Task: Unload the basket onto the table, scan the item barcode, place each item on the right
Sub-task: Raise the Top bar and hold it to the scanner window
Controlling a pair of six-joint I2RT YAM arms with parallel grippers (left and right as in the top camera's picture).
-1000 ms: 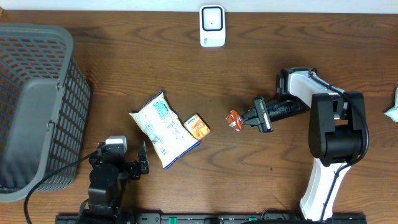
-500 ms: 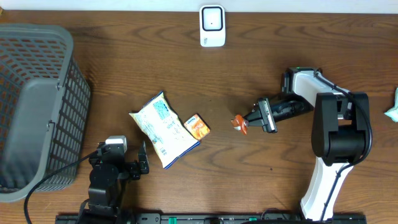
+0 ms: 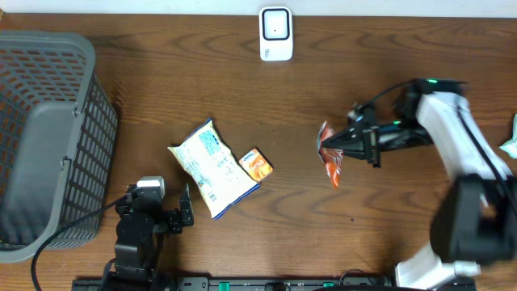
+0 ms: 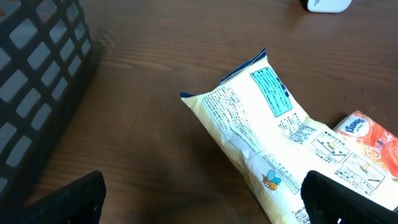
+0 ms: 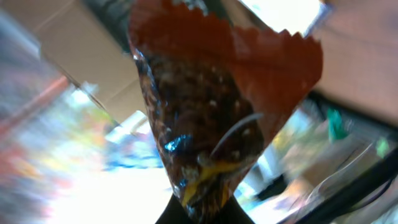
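1. The orange packet (image 3: 329, 153) is held up off the worktop (image 3: 388, 65), at about 3 o'clock from its middle. In the right wrist view it hangs crumpled, with room clutter behind it rather than wood.
2. The right fingers (image 3: 354, 142) are pressed together, pinching the packet by one edge from its 3 o'clock side.
3. The step in hand looks like the carry to the reader: the packet is picked up but not yet presented.
4. The white scanner (image 3: 275, 34) stands at the 12 o'clock edge, at about 11 o'clock from the packet and well apart from it.
5. The next move calls for travel toward 11 o'clock and a wrist turn so the barcode faces the scanner. I cannot tell which face carries the barcode.
6. The left fingers (image 4: 351, 198) are spread wide and idle at 7 o'clock, near the white-and-blue bag (image 3: 212, 167).
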